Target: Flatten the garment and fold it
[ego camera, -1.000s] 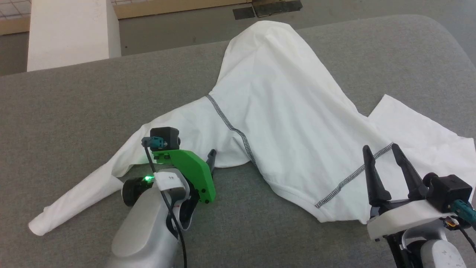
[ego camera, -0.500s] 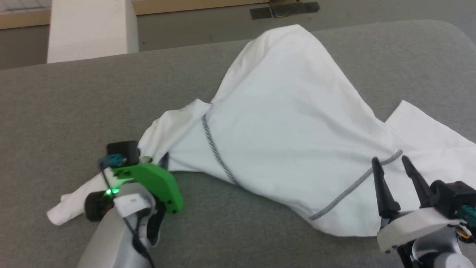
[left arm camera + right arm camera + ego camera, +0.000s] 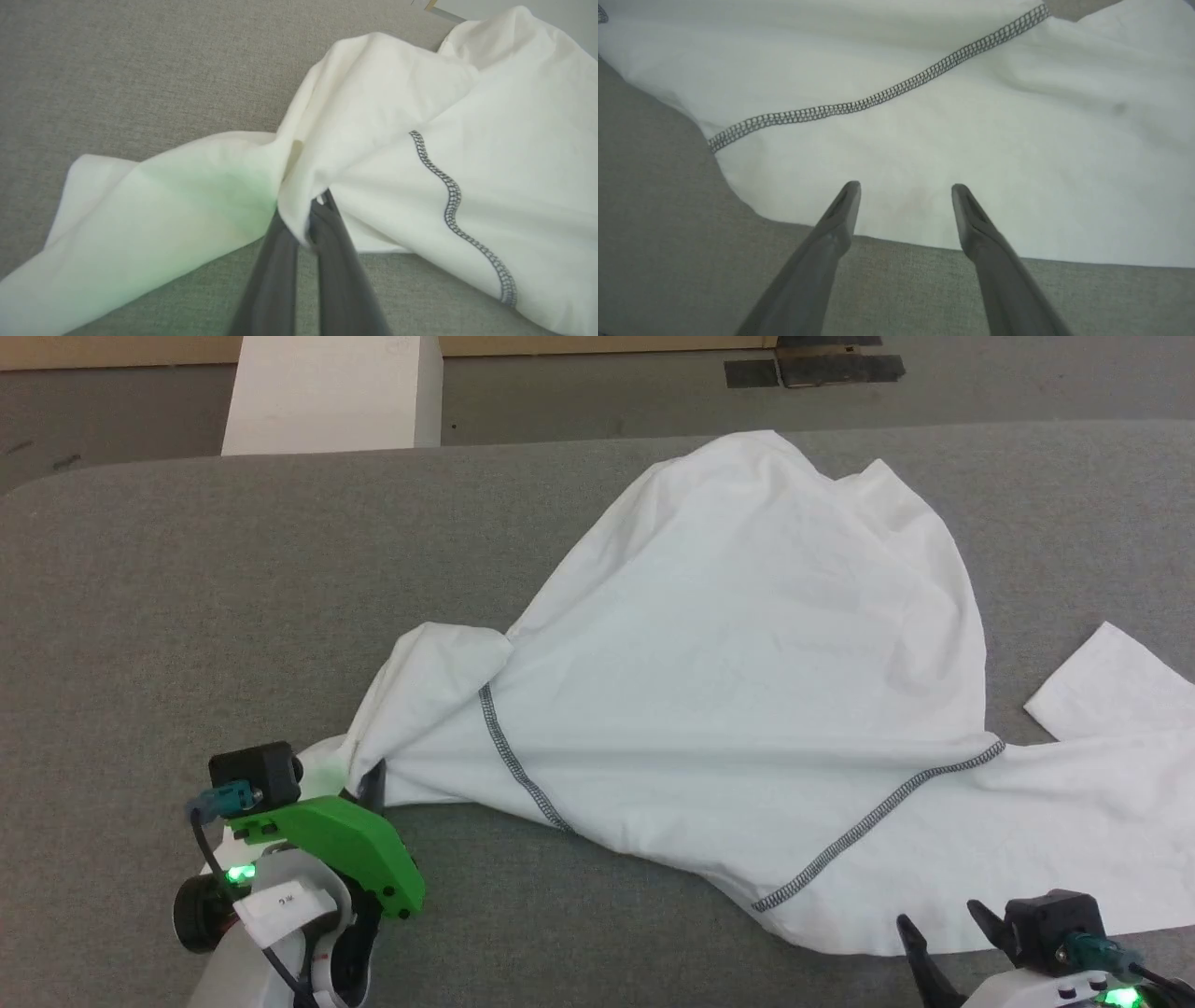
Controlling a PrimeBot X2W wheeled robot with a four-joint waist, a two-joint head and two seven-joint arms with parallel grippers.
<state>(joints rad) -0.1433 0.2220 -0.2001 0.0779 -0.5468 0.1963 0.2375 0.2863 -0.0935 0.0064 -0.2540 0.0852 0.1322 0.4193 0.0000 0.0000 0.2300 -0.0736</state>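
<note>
The left pincer is clamped shut on a fold of the garment. In the left wrist view its two dark fingers meet, with a bunched edge of white cloth caught between their tips. To this pincer's left a sleeve trails flat over the grey counter, tinged green close to the grip. To its right and beyond its tips the shirt's body spreads away, and a dark zigzag seam runs down the cloth a little right of the grip. In the head view the fabric lifts from the pinch in a small hump, then widens toward the counter's far edge.

The right pincer stands wide and holds nothing. Its tips sit over the near hem of the garment, and the cloth's edge crosses just behind them, with bare counter under the rest of each finger. Whether the tips touch the fabric I cannot tell. Ahead of them a second zigzag seam slants across the shirt, nearer on the left and farther on the right.

The two pincers are well apart, with the garment lying between and beyond them. Past the left pincer, off the counter's far edge, a white box stands on the dark floor.
</note>
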